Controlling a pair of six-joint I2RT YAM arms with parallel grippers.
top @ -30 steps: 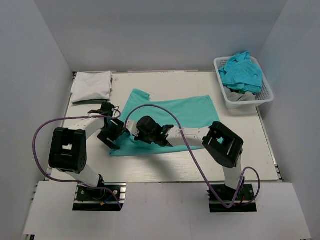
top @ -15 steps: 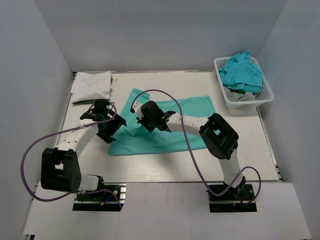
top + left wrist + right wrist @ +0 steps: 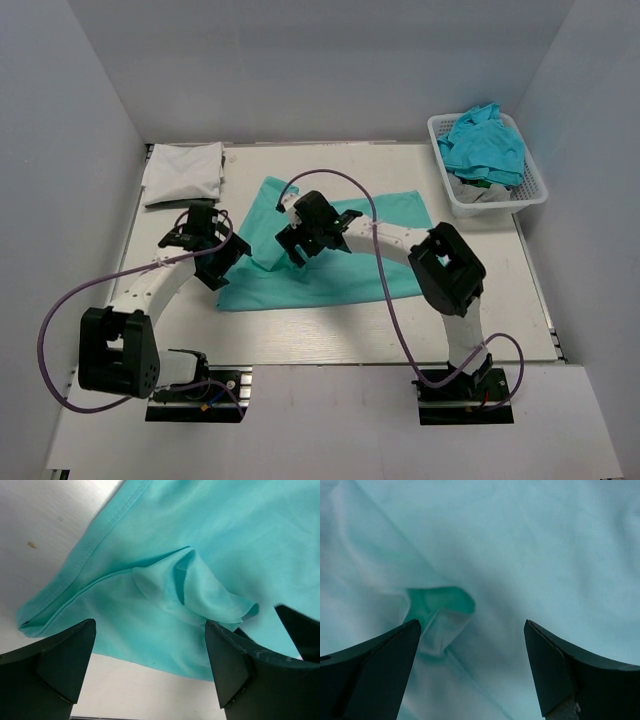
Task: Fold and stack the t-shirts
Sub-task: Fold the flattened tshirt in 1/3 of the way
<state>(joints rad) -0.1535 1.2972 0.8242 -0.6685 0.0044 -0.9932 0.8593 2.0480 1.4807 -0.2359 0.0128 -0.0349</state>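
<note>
T-shirt of soft teal cloth, puckered beneath left pincer and right pincer, both gaping, empty.

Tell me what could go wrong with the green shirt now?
The shirt has a bunched wrinkle under the open left gripper; it may get folded in and leave a lump. The right gripper is open too, close above a small loose pocket of cloth, which might snag when that gripper lifts away.

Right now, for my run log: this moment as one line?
left tool: open, over teal t-shirt | right tool: open, over it | white t-shirt: folded, far-left corner
</note>
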